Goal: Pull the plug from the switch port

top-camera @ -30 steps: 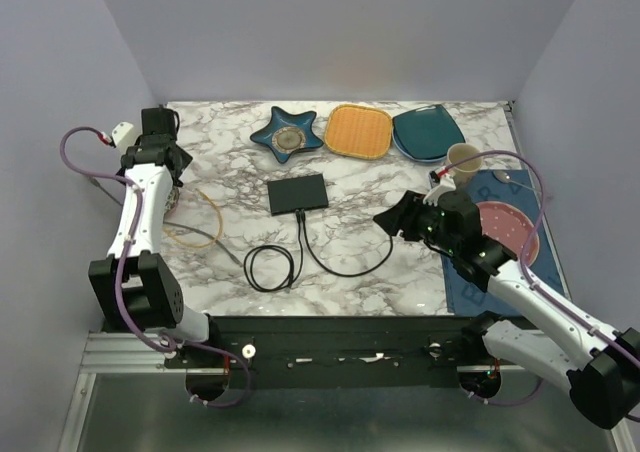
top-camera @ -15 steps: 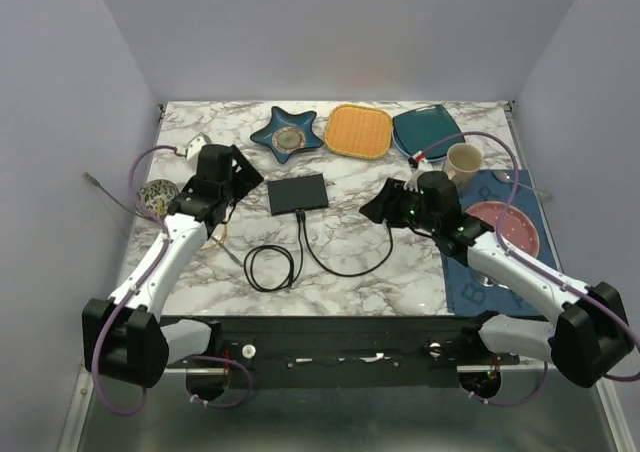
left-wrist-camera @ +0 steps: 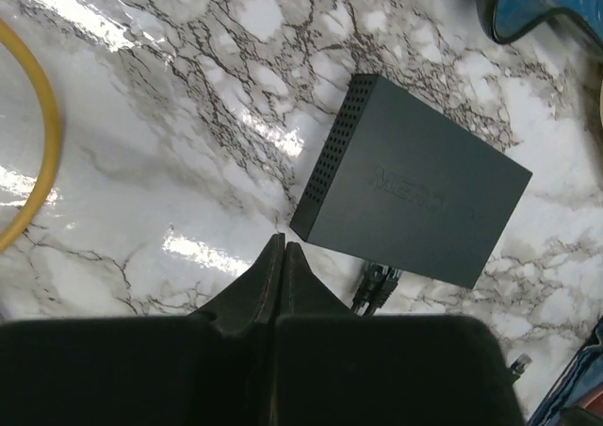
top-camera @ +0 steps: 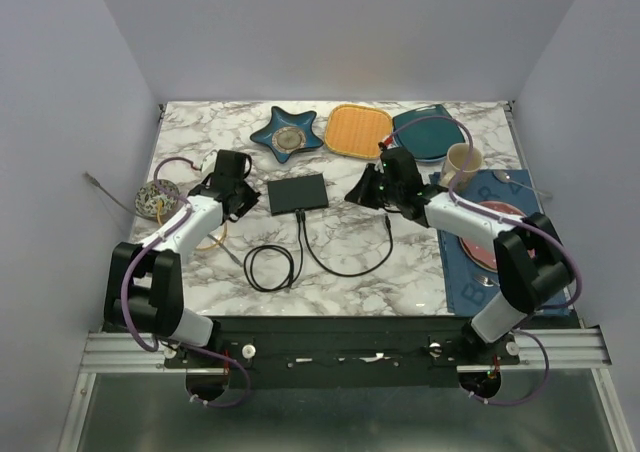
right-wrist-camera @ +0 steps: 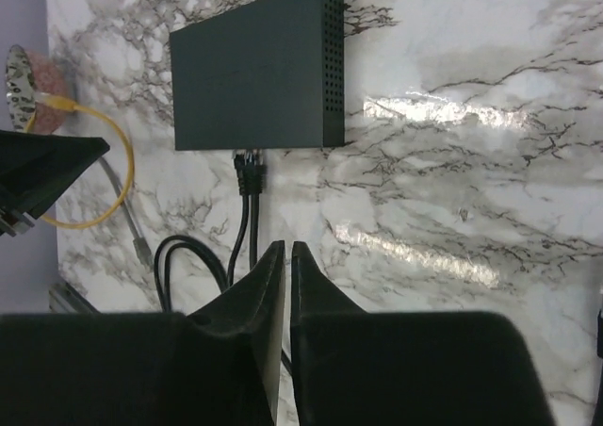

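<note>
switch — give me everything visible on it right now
The switch is a thin, flat, matte black rectangular box lying flat on the marble table, near its middle, in front of the star-shaped dish. Its short side walls carry a grid of vent holes; faint lettering marks the top. Two black cables are plugged side by side into its near long edge and run off toward the robot. Neither gripper touches it: the left gripper and right gripper sit short of it on either side.

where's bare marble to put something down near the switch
Bare marble lies right of the switch, toward the blue mat, and between the switch and the back dishes. Crowded: the black cables in front, yellow cable at left.
</note>
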